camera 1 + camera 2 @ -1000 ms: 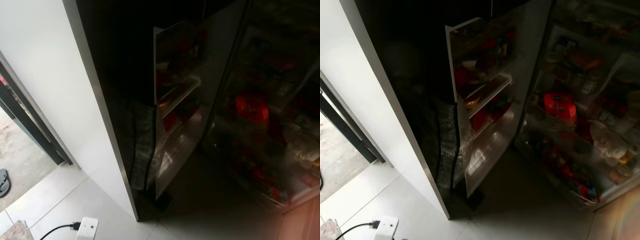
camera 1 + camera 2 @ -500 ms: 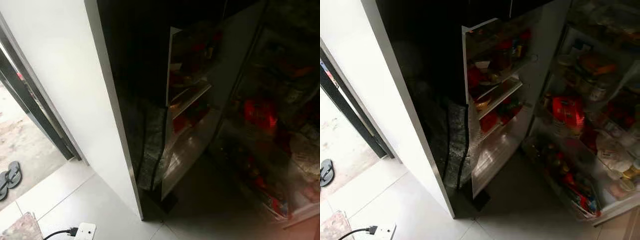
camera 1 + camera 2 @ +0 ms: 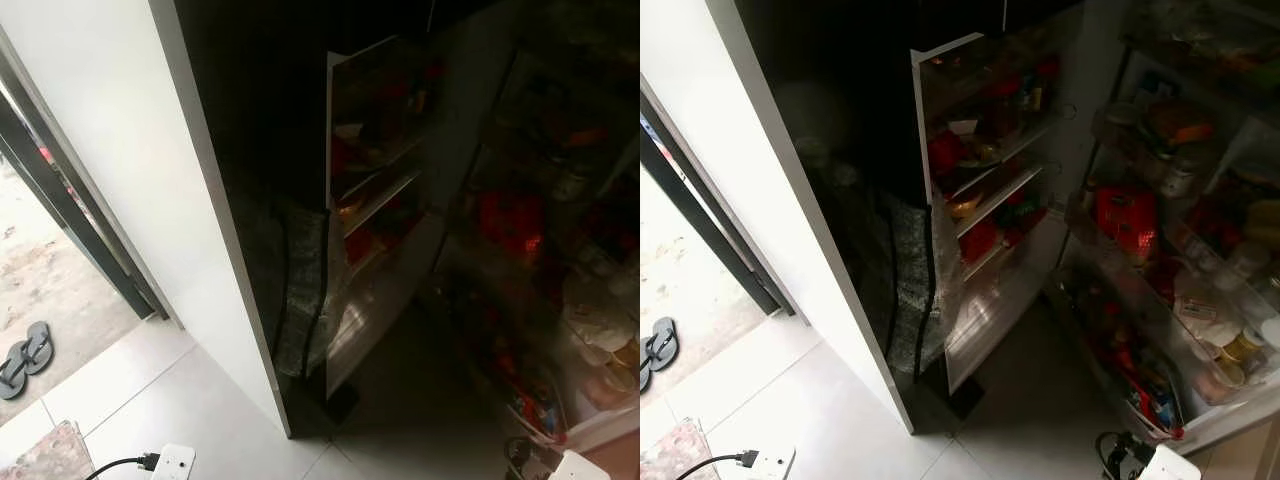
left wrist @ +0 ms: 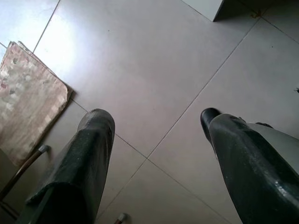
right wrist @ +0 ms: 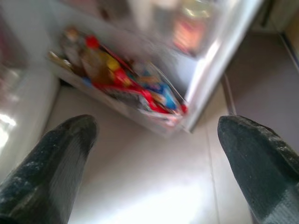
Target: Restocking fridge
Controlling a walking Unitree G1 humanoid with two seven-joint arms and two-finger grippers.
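Note:
The fridge stands open and dark in both eye views. Its body holds shelves [image 3: 985, 190] of jars and red items. On the right, more shelves hold a red package [image 3: 1125, 215], tubs and packets, with a low bin [image 5: 135, 88] of coloured packets at the bottom. My right gripper [image 5: 156, 126] is open and holds nothing, low over the floor in front of that bin; its wrist [image 3: 1140, 460] shows at the bottom right. My left gripper [image 4: 154, 119] hangs open over the tiled floor [image 4: 154, 56], also holding nothing.
A white wall [image 3: 110, 150] runs left of the fridge, beside a doorway with sandals [image 3: 25, 355] outside. My white left wrist [image 3: 170, 462] with a black cable shows above the tiles, next to a patterned mat [image 4: 28, 102].
The camera has swung a little, shifting the whole picture. My right wrist has come into sight at the bottom right of the eye views.

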